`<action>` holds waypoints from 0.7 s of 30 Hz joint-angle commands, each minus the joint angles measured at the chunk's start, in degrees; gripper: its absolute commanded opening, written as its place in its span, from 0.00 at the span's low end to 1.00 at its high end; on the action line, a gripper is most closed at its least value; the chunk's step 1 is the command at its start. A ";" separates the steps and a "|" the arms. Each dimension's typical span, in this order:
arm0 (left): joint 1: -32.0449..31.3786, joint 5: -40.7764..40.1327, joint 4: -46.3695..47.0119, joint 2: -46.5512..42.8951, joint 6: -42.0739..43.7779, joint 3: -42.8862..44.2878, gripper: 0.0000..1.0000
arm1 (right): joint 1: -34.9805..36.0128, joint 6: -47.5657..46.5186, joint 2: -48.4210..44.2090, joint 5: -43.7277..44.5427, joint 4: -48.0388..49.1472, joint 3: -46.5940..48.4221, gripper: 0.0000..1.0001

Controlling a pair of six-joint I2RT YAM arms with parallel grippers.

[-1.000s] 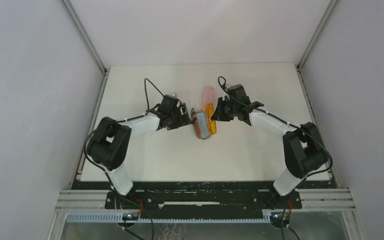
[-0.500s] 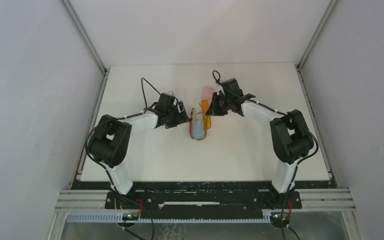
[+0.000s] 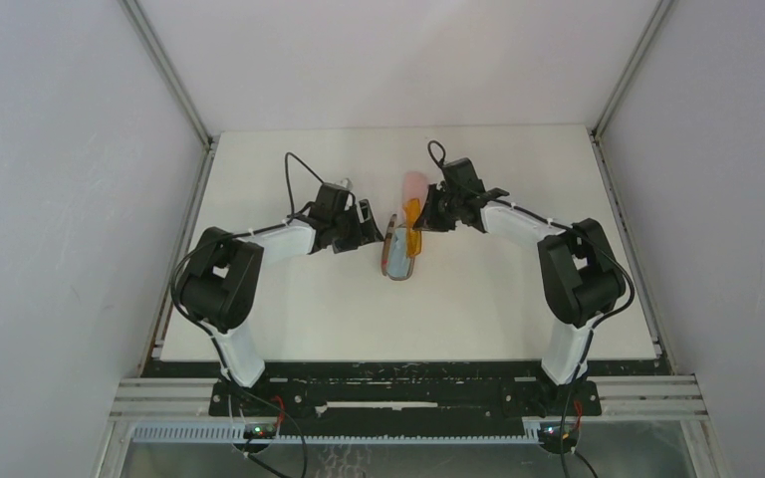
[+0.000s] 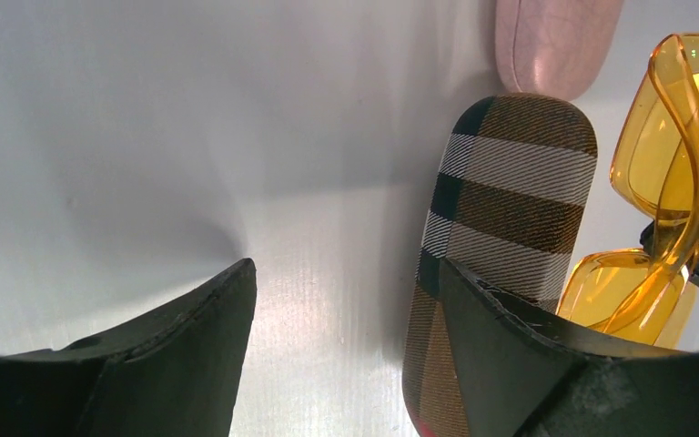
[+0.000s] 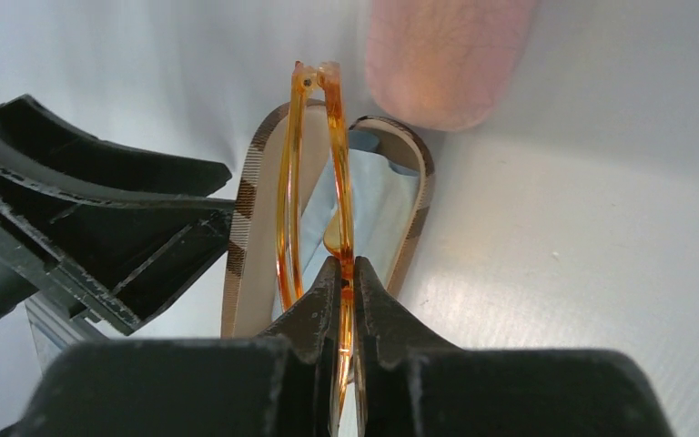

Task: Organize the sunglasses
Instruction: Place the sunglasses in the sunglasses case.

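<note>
On the white table (image 3: 289, 299), the left gripper (image 3: 367, 229) is seen just left of the open plaid glasses case (image 3: 395, 261). Its jaws are spread wide and nothing is held between them; only bare table is framed there in the left wrist view. In that view the right-hand finger (image 4: 528, 364) stands in front of the case's checked outer shell (image 4: 510, 200), but whether they touch cannot be told. A light-blue cloth (image 5: 378, 209) is laid inside the case, between its brown-checked rims (image 5: 244, 218).

The orange sunglasses (image 3: 411, 221) are held edge-on over the far part of the open case, lifted off the table, with the translucent frame (image 5: 340, 182) and lenses (image 4: 664, 155) above the cloth. Whether the case is touched by them cannot be made out.

A closed pink case (image 3: 414, 184) lies just beyond the plaid one, at its far end.

The right gripper (image 3: 428, 213) is pinched shut on the thin orange frame, which is clamped between the two fingertips (image 5: 323, 291).
</note>
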 commanded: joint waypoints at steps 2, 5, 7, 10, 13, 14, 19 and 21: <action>-0.03 2.39 3.41 -1.11 2.18 1.02 0.77 | -0.03 4.37 -4.85 5.36 3.10 -2.11 0.00; -0.21 2.43 3.37 -1.21 2.47 0.96 0.77 | 0.03 5.51 -4.97 4.40 3.30 -3.27 0.00; -0.26 2.40 3.41 -1.31 2.45 0.86 0.77 | 0.14 6.73 -5.43 4.23 4.30 -4.60 0.00; -0.30 2.42 3.68 -1.55 2.53 0.54 0.77 | 0.36 7.97 -5.78 3.23 5.11 -5.69 0.00; -0.39 2.36 3.89 -1.74 2.52 0.28 0.77 | 0.96 8.73 -5.93 2.60 5.61 -6.33 0.00; -0.47 2.26 3.94 -1.82 2.53 0.22 0.77 | 1.16 9.09 -5.95 2.48 5.83 -6.47 0.00; -0.69 1.87 3.92 -2.10 2.71 -0.05 0.77 | 2.07 10.52 -5.83 2.23 6.64 -7.01 0.00; -0.86 1.82 3.98 -2.32 2.80 -0.20 0.77 | 2.36 10.79 -5.76 2.42 6.74 -7.12 0.00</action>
